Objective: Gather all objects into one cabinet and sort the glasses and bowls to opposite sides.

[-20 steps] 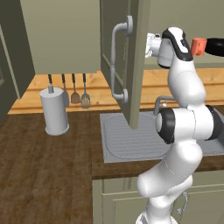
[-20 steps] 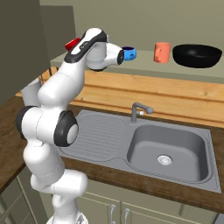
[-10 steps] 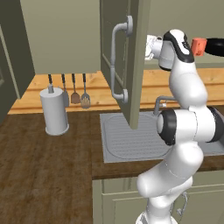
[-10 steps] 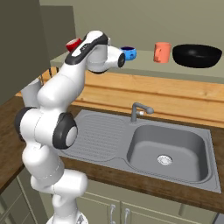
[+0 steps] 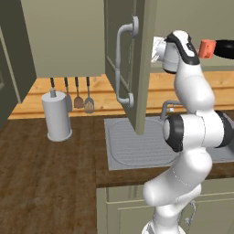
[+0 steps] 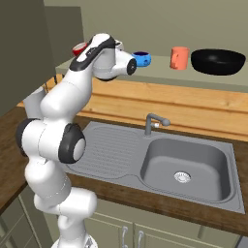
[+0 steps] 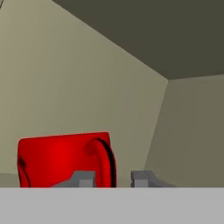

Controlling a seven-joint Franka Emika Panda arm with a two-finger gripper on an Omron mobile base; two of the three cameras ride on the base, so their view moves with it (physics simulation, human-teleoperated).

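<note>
The glossy red cup stands on the cabinet shelf at its left end, and it peeks out behind my arm as the red cup. My gripper is right at it. Its fingers stand slightly apart across the cup's right wall, with the right fingertip clear of the wall. Farther right on the shelf sit the small blue bowl, the orange-red cup and the wide black bowl. The open cabinet door with its grey handle hides my hand in the left base view.
Below the shelf lie the grey sink with its faucet and the draining board. A grey cylinder and hanging utensils stand on the counter to the left. The open door juts out over the sink.
The fingers have parted a little from the red cup's wall. The arm has shifted a little, and the other things have stayed put.
</note>
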